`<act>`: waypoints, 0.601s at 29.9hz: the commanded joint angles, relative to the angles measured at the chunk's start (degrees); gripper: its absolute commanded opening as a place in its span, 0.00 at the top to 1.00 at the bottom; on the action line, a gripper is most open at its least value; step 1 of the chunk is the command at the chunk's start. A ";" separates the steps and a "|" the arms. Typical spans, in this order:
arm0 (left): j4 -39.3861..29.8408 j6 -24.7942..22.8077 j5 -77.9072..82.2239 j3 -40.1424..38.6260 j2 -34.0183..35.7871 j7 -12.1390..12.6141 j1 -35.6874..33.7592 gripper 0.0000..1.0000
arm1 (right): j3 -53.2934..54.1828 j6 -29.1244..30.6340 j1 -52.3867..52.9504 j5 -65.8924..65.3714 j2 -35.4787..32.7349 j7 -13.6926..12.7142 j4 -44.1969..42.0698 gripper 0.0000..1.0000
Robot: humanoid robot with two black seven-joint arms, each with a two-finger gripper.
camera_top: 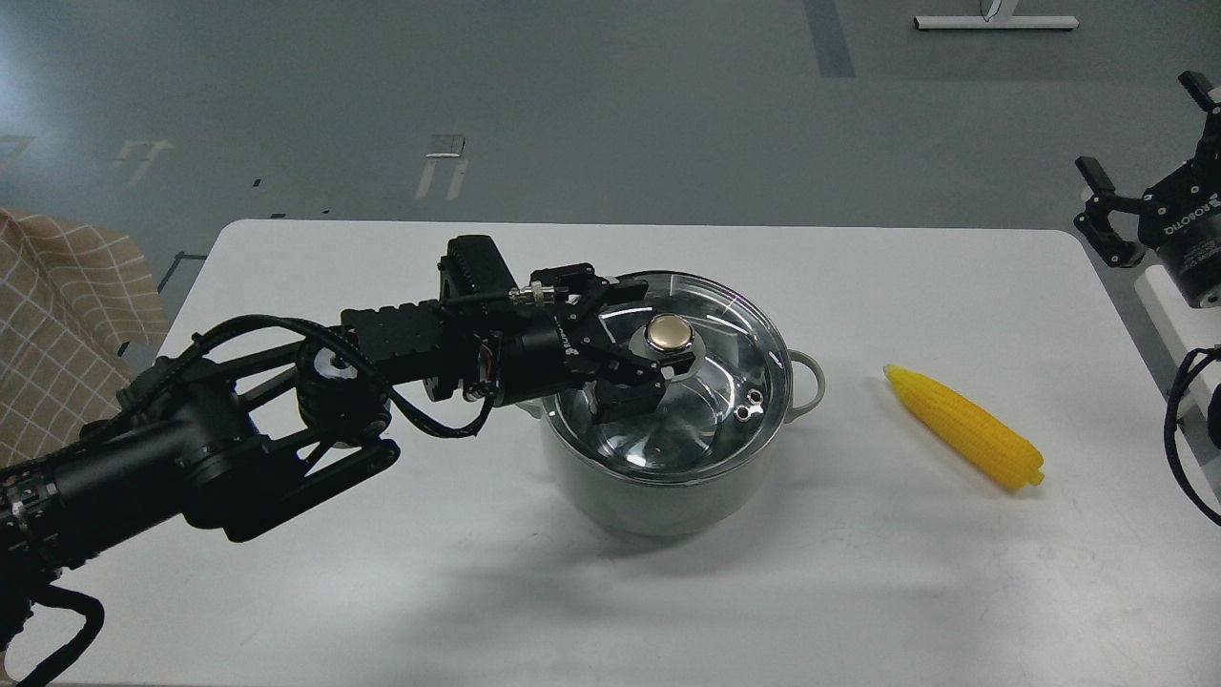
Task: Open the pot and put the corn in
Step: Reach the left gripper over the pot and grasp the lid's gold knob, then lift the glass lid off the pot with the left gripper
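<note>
The left arm [238, 429] enters from the lower left of the frame and stretches right and slightly up, nearly level over the table [610, 592], ending at the left gripper [641, 348] above the pot [668, 487] at frame centre. Its fingers are spread wide on either side of the gold knob [670, 333] of the glass lid [677, 382], one finger [610, 286] behind the knob, the other [634, 377] in front — not closed on it. The lid sits on the pot. The right gripper [1140, 153] hangs at the upper right edge of the frame, off the table's side, fingers wide apart and holding nothing; white lettering on its body reads "ROBOTIQ". The corn [965, 427] lies flat on the table, right of the pot and apart from it, long axis running diagonally — pointed tip toward the upper left, near the pot's loop handle [809, 382], blunt end toward the lower right. Small print on the left gripper is too blurred to read.
</note>
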 commanded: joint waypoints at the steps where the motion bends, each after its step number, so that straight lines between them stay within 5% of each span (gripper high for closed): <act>1: 0.17 0.04 -0.01 0.07 -0.20 0.04 0.44 0.09 | 0.00 0.00 -0.16 -0.01 0.00 -0.02 -0.01 0.00; 5: 0.26 -0.05 -0.01 -0.02 -0.20 0.04 1.06 0.13 | 0.00 0.00 -0.43 -0.01 0.00 -0.02 -0.01 0.00; 12: 1.40 0.04 -0.01 -0.20 -0.29 0.04 1.06 0.47 | 0.00 0.00 -0.51 -0.01 0.00 -0.02 0.08 0.00; 18: 1.49 -0.05 -0.01 -0.11 -1.08 0.04 1.06 0.62 | 0.00 0.00 -0.51 -0.01 0.00 -0.02 -0.01 0.00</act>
